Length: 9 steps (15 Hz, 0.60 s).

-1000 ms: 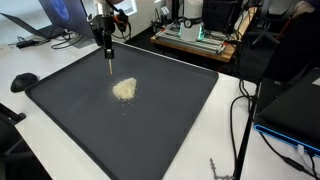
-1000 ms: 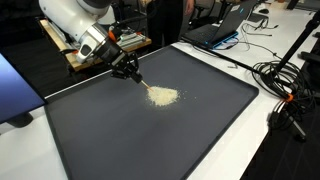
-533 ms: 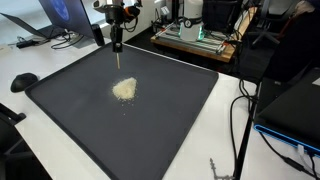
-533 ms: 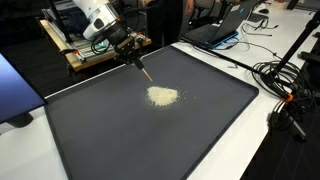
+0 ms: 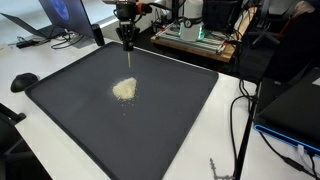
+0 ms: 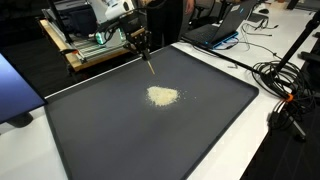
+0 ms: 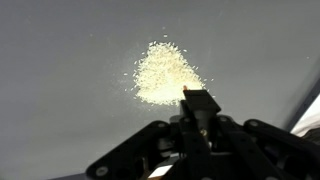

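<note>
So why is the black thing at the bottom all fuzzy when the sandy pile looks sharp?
Wrist view: the tool, shut on a thin stick, is close to the lens and blurs dark, while the grain pile looks crisper. Both exterior views: soft even light on the dark mat, no glare.

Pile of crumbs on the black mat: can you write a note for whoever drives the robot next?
Gripper: shut on a thin tool, hanging over the far side of the dark mat, with the tip seemingly off the surface.
Pale pile: one heap near mid-mat, apart from the tool, with a few loose grains around it.
Done: grains are mostly gathered.
Left: the stray grains, and the heap itself, which lies on the mat.
</note>
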Available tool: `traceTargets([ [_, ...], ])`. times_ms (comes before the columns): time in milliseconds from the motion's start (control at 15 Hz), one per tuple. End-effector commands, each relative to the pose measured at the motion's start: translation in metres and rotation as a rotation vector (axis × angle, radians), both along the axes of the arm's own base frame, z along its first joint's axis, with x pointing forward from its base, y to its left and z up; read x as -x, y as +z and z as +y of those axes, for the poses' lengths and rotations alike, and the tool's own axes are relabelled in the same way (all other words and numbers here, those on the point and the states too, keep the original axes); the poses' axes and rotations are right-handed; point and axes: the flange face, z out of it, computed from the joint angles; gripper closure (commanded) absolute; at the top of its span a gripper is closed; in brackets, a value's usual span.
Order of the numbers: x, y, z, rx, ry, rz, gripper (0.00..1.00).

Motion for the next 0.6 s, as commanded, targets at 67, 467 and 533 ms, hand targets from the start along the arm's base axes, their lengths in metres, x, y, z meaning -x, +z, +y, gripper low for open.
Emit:
traceTargets([
  [67,-0.001,0.004,0.033,0.145,0.104,0.010,0.97],
  [467,-0.011,0.001,0.048,0.244,0.190,0.047,0.88],
  [533,-0.012,0.001,0.052,0.260,0.198,0.055,0.88],
])
